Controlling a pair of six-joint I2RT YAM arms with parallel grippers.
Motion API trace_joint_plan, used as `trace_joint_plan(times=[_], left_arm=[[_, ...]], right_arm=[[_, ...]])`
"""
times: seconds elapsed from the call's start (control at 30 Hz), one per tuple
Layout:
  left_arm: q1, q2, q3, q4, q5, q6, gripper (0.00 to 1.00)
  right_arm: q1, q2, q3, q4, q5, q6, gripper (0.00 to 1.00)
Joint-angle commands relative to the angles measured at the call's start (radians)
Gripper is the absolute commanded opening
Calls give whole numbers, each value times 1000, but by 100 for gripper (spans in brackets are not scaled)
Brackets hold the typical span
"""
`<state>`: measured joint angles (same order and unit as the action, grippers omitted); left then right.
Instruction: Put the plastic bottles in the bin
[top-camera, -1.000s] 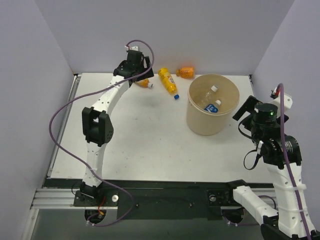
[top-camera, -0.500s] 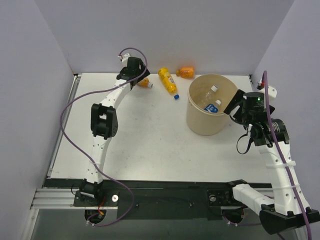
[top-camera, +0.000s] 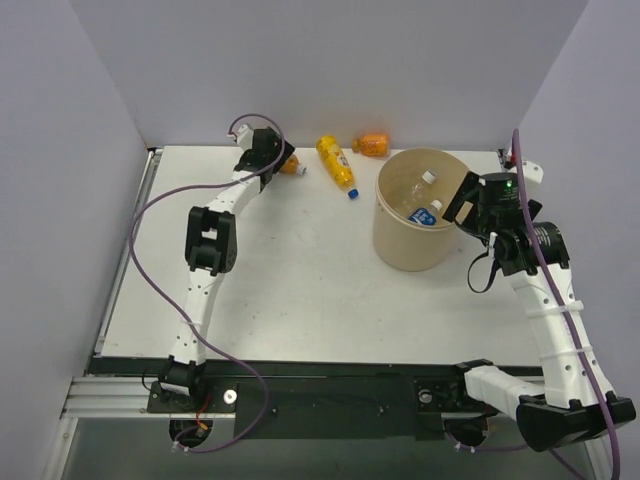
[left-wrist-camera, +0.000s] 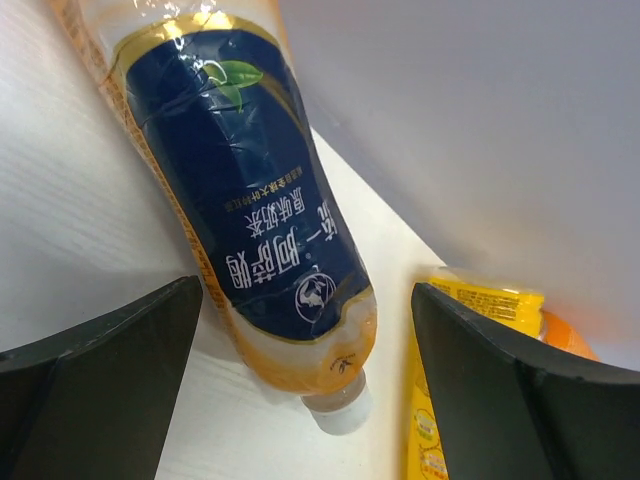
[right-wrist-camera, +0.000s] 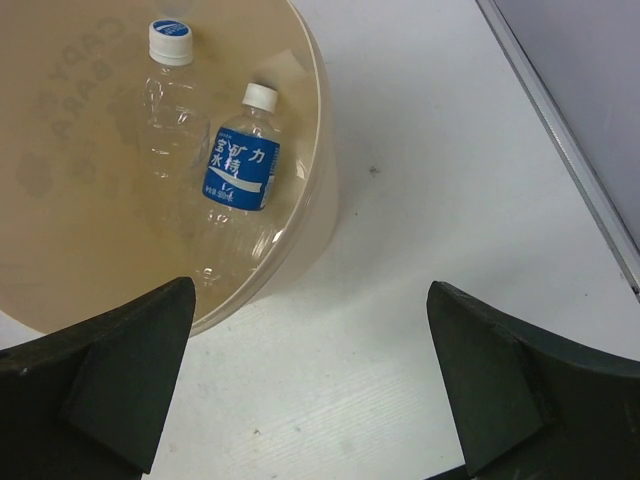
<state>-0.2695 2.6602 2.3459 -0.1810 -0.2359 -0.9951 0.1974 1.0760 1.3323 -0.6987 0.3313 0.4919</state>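
Two are done: a blue-labelled water bottle (right-wrist-camera: 240, 172) and a clear bottle (right-wrist-camera: 168, 95) lie in the bin (top-camera: 400, 252); three remain at the far edge; the tea bottle (left-wrist-camera: 250, 220) lies far left, long axis left-right, cap pointing right; the left gripper (left-wrist-camera: 305, 330) is spread astride it; the right gripper (right-wrist-camera: 308, 300) is spread and empty, right of the bin.

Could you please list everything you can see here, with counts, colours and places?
Bin: one, tan, right of table centre.
Clear bottles: two, one blue-labelled, lying inside the bin.
Dark-labelled bottle: one, orange-yellow, far edge.
Yellow bottle: one, blue cap, far edge.
Squat bottle: one, orange, by the back wall.
Table: one, white.
Left gripper: black, open, over the dark-labelled one.
Right gripper: black, open, by the bin's right rim.
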Motion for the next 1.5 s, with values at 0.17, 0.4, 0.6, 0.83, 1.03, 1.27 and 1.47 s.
trace_joint_plan(times=[0.17, 0.4, 0.6, 0.83, 1.03, 1.27, 1.47], left_arm=[[-4, 70, 58, 60, -25, -71, 96], [-10, -8, -83, 92, -54, -80, 62], [-19, -205, -349, 201, -82, -53, 61], [-68, -529, -621, 365, -37, 206, 60], [-141, -762, -720, 460, 142, 464, 59], [-298, -870, -649, 442, 302, 713, 57], [-457, -836, -544, 393, 349, 886, 60]], right_arm=[[4, 56, 48, 10, 12, -30, 95], [5, 52, 50, 10, 9, -30, 95], [4, 13, 38, -1, -12, -12, 95], [5, -63, 15, -16, -34, 4, 95], [7, -129, 7, -27, -28, 14, 95], [7, -218, 21, -54, -34, 25, 95], [5, -287, 18, -110, -15, 24, 95]])
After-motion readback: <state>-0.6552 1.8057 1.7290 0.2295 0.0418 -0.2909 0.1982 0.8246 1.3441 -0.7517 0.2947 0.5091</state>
